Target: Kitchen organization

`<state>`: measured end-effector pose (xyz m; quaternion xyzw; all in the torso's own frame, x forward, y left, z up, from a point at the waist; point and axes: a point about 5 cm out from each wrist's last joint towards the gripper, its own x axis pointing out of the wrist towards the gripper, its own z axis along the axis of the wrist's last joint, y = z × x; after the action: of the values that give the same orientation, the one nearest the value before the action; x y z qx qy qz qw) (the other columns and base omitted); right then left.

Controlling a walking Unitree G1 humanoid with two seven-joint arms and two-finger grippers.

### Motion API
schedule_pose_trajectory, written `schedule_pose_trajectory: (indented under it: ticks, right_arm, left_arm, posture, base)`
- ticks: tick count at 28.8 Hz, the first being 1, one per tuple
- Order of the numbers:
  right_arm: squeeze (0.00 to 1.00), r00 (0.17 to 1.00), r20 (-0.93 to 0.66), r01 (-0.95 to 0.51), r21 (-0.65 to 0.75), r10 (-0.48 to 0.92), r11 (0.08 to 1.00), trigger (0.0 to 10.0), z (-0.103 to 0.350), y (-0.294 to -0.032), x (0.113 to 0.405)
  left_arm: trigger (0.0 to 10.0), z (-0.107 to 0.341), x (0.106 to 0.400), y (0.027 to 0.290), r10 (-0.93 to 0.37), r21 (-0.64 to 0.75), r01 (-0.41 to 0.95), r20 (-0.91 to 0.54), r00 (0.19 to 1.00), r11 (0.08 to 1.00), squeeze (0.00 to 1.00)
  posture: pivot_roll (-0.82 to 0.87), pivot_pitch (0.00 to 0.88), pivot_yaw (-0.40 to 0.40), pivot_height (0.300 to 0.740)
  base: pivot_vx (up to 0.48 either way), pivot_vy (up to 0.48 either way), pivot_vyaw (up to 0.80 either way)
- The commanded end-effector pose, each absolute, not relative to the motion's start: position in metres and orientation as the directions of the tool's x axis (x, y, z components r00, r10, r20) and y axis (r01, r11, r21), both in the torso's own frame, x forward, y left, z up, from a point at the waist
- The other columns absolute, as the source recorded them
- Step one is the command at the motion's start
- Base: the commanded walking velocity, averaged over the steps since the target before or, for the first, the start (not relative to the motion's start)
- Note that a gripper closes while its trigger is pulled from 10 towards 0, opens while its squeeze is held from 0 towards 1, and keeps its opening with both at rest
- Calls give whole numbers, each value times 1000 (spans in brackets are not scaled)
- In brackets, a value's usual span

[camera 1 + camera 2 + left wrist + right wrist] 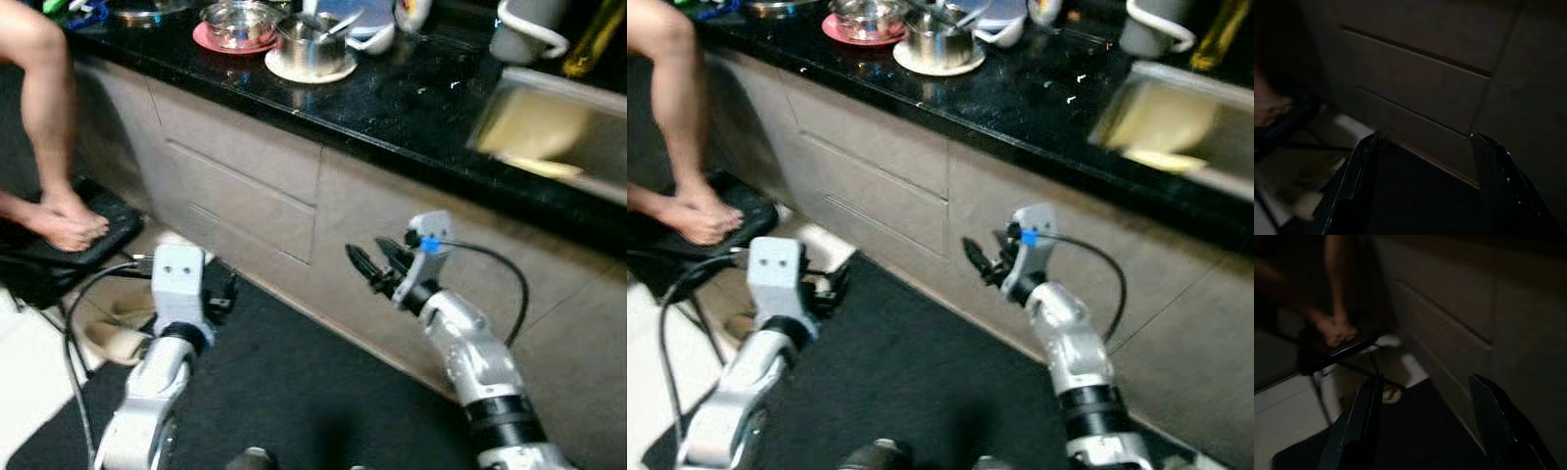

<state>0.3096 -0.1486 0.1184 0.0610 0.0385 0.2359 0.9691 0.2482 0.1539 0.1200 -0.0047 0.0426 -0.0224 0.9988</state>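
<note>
Both arms hang low before the cabinet (245, 196); left gripper (1422, 186) and right gripper (1425, 426) hold their jaws apart, empty.

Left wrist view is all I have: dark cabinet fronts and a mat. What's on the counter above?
Observer: A steel pot on a white plate, next to a bowl on a pink plate.
Operator: Anything to their right?
Observer: A sink set into the black counter.
Operator: Where is the right arm?
Observer: The right arm is raised in front of the cabinet, below the counter edge, with its jaws open.
</note>
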Motion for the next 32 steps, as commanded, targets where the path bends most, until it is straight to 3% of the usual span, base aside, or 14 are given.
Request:
schedule_pose_trajectory:
  ticks: [1, 11, 22, 32]
  right_arm:
    - [0, 889, -55, -445, 126, 454, 887, 10000, 116, -152, 302]
    - [0, 905, -47, -416, 123, 424, 901, 10000, 114, -154, 293]
    - [0, 909, -40, -405, 142, 414, 903, 10000, 115, -154, 294]
    - [0, 910, -46, -400, 151, 411, 904, 10000, 115, -154, 295]
  left_arm:
    - [10000, 113, 243, 154, -41, 2, 41, -106, 993, 999, 0]
    - [10000, 110, 234, 154, -57, 11, 58, -103, 993, 998, 0]
    - [10000, 110, 237, 150, -83, 19, 85, -88, 993, 996, 0]
    - [10000, 109, 238, 150, -91, 4, 92, -87, 992, 996, 0]
  posture:
    - [13, 71, -52, 740]
    - [9, 77, -48, 740]
    - [9, 81, -46, 740]
    - [13, 74, -49, 740]
  base:
    - [0, 0, 794]
    - [0, 0, 752]
    - [0, 0, 0]
    - [374, 0, 0]
